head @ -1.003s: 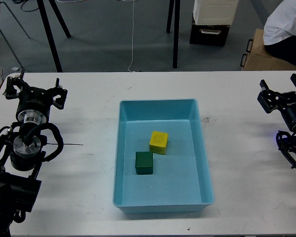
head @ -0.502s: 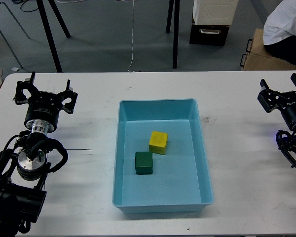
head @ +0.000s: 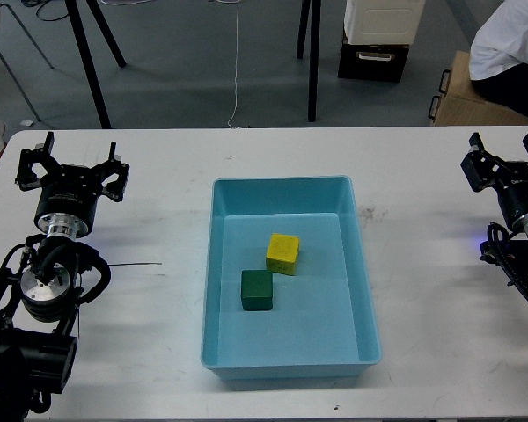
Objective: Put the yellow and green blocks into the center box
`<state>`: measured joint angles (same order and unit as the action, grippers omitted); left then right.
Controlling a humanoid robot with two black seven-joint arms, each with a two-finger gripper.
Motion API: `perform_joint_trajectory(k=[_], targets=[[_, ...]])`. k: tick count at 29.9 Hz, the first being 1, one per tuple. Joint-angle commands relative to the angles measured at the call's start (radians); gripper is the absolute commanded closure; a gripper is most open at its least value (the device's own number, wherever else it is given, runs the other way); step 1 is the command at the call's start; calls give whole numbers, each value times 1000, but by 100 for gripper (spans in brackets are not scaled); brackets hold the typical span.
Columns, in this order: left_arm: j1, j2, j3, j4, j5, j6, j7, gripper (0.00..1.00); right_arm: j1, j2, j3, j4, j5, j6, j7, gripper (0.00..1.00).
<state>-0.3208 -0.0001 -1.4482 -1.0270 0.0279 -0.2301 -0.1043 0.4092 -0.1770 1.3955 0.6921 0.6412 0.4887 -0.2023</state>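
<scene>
A yellow block (head: 283, 253) and a dark green block (head: 257, 290) lie side by side on the floor of the light blue box (head: 365, 290) in the middle of the white table. My left gripper (head: 71, 172) is open and empty at the table's far left, well away from the box. My right gripper (head: 509, 163) is open and empty at the table's far right edge.
The white table (head: 158, 334) has its far edge just behind the grippers. Beyond it are black stand legs (head: 88, 61), a white and black unit (head: 378, 35), a cardboard box (head: 462, 97) and a seated person (head: 510, 44).
My left gripper has shifted first right and down, then back left. My right gripper has moved slightly up and right. The blocks have not moved.
</scene>
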Motion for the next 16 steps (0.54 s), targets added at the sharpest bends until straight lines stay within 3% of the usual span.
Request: perform_joint_trajectory(k=[1, 16], targets=[[-6, 0, -29, 24, -58, 0, 32, 0, -6, 2, -7, 0, -5, 0, 1, 1], [-9, 11, -70, 58, -129, -5, 72, 0, -12, 1, -19, 4, -9, 0, -6, 1]])
